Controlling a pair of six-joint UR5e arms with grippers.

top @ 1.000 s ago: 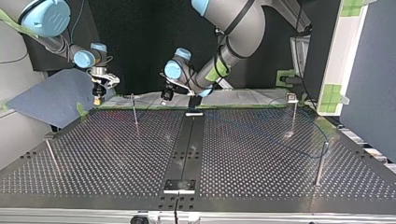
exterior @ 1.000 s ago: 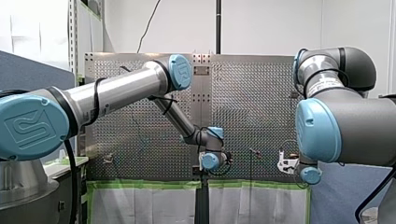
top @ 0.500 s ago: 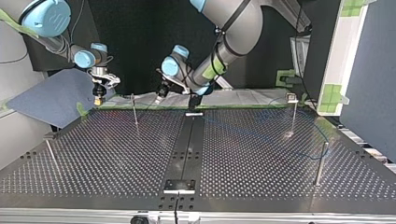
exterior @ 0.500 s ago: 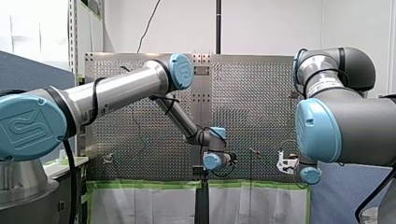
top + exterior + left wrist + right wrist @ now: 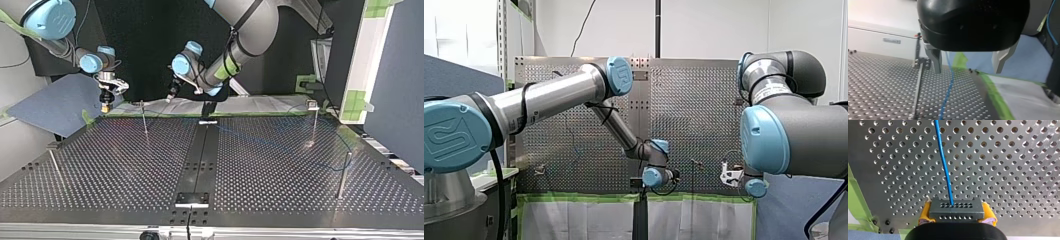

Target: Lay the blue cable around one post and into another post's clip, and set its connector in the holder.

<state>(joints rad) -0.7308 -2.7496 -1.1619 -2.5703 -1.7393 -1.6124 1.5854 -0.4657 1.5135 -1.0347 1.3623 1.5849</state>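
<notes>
Change vs. 1.0 s back: the left gripper (image 5: 967, 71) has swung sideways with its wrist, closer to the thin post (image 5: 144, 117). The right gripper (image 5: 957, 214) has not shifted.

Perforated board (image 5: 125, 165): stands upright in front of both grippers.

Left arm (image 5: 549, 97): reaches past the board's middle. Its metal fingers (image 5: 934, 60) stand well apart and grip nothing. The post stands just outside one finger, ahead of the gripper. A strip of green tape (image 5: 995, 100) runs under the other finger.

Right gripper: yellow pads (image 5: 925, 213) are clamped on the two ends of the grey connector (image 5: 956, 207), which is held in front of the board.

Blue cable (image 5: 944, 162): leaves the connector's face and runs straight ahead of the right gripper over the holes. In the left wrist view it passes between the open fingers, untouched, nearer the finger on the post's side.
</notes>
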